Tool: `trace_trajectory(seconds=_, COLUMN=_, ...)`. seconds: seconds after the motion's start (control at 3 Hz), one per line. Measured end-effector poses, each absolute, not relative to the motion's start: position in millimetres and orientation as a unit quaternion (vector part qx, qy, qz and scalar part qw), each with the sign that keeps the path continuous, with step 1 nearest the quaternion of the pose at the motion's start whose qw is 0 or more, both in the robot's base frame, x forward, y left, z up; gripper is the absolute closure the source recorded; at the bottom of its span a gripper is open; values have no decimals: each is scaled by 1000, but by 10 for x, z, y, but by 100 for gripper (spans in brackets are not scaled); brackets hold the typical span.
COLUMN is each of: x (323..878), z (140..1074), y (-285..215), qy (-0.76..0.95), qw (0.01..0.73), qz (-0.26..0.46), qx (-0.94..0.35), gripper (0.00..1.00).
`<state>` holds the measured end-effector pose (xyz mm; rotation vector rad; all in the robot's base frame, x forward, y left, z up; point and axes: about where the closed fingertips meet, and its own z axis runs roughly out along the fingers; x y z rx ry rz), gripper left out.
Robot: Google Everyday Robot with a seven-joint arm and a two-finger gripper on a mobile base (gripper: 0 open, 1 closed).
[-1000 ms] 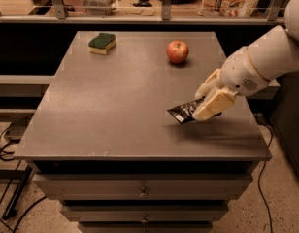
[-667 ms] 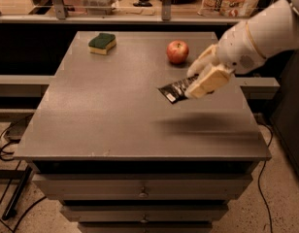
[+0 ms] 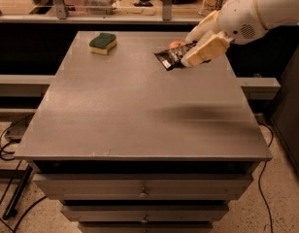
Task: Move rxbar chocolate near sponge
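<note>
**Bar in hand, sponge across the desk**

Nearest me, the desk [image 3: 140, 115] carries only the arm's shadow. Over its right far part, my end effector [image 3: 188, 50] is clamped on the bar [image 3: 169, 58], which juts leftward from the fingers, clear of the surface. The apple [image 3: 175, 43] peeks out just behind. The sponge [image 3: 102, 42] sits at the far left, well apart. I'd sweep left at this height, then lower the bar just beside the sponge without nudging it.

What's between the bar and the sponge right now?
Nothing visible. The gripper, jaws shut on the bar, is over the table's far right; only bare tabletop lies between it and the sponge. The apple sits behind the bar, off that path.
</note>
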<state>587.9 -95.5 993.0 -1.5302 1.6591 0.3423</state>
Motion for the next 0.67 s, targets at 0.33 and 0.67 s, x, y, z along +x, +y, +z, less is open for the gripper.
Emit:
trace_trajectory(seconds=0.33, x=5928, z=9900, y=-928, qy=666, qw=424, qz=138, qx=-598, gripper=100)
trace_trajectory(seconds=0.67, x=6538, z=9942, y=-616, qy=652, qw=488, qz=158, qx=-559, gripper=100)
